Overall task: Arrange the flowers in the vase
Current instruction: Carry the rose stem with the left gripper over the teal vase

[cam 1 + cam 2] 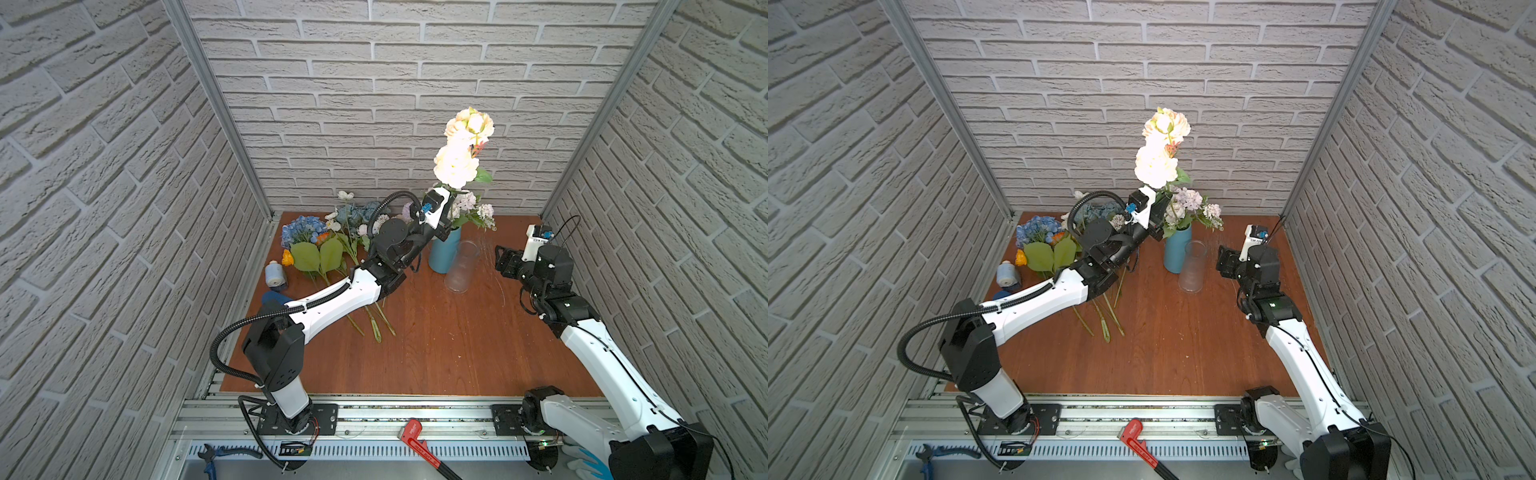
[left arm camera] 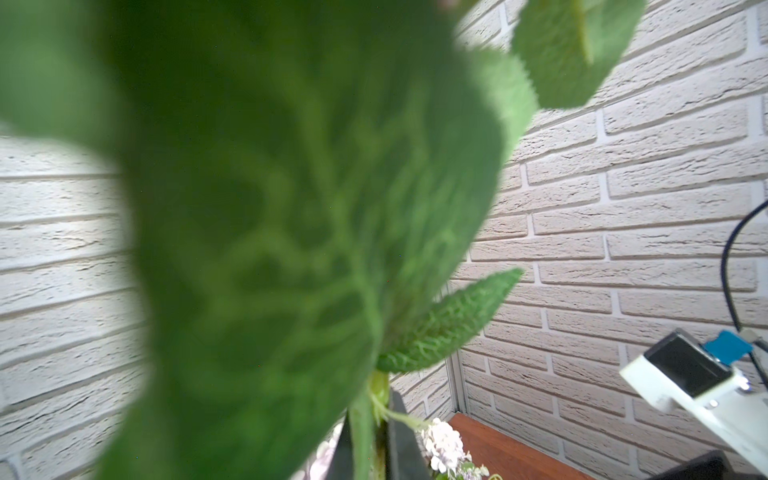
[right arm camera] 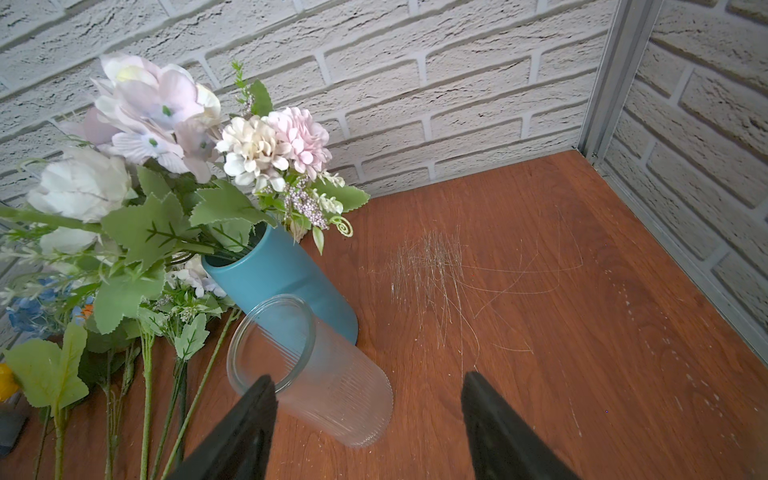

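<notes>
Cream-peach roses point(image 1: 457, 164): raised high over the blue vase point(image 1: 444, 253), which holds lilac-white clusters point(image 1: 467, 203).
Left gripper point(image 2: 368, 440): fingers clamped on the green stem point(image 2: 361, 415), below the leaves.
Right gripper point(image 3: 368, 378): fingers spread and empty, near the clear glass vase point(image 3: 324, 386).
Loose flowers point(image 1: 320, 245): lying on the bench point(image 1: 436, 340), left of the blue vase.
Handling: likely light but top-heavy, with soft fabric heads and a stiff, springy stem.
Hold: bare stem low down, never the petals.
</notes>
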{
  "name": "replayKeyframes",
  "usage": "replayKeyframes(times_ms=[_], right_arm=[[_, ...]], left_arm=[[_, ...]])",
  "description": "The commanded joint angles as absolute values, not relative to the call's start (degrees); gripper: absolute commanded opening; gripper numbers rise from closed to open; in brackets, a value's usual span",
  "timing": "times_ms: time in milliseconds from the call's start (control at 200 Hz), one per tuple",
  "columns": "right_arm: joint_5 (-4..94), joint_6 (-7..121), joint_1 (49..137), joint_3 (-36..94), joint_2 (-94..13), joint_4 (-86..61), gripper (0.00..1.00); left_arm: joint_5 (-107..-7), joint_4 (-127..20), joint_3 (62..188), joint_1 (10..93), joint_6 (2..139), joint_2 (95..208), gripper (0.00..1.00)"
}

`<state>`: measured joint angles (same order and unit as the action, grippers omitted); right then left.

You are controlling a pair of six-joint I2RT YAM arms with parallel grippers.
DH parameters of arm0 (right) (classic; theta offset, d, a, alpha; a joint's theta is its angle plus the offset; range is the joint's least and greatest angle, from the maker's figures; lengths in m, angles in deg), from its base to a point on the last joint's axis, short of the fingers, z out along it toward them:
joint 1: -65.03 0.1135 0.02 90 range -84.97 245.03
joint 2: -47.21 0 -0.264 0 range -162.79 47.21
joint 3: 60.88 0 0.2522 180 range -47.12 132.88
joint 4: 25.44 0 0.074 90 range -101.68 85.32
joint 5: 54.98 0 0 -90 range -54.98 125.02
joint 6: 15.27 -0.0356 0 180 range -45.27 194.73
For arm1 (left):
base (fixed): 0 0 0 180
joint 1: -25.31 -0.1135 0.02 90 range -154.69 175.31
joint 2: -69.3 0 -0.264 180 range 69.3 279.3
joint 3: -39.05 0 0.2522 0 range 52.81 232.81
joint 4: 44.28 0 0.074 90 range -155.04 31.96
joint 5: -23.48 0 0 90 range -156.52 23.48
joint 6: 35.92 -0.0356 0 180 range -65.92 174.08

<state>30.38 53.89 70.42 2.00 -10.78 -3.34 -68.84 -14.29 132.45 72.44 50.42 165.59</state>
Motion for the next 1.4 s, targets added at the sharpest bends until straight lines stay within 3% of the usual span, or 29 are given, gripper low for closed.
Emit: replayKeyframes(times_ms=[0, 500, 875, 1395], right_arm=[[31.05, 53.13, 70.11, 1.1, -10.97, -6.15, 0.72], [31.69, 54.16, 70.08, 0.35, -10.88, -6.71, 0.72], [31.77, 54.34, 70.06, 0.27, -11.58, -7.26, 0.71], [32.75, 53.9, 70.1, 0.61, -12.75, -7.9, 0.71]], left_arm=[[-68.92, -10.05, 135.11, 71.42, 49.4, 166.96, 0.0], [-68.06, -12.85, 138.77, 70.48, 51.33, 172.39, 0.0], [-65.28, -31.3, 145.15, 68.42, 58.49, 174.05, 0.0], [-64.06, -26.68, 142.61, 69.34, 56.05, 178.2, 0.0]])
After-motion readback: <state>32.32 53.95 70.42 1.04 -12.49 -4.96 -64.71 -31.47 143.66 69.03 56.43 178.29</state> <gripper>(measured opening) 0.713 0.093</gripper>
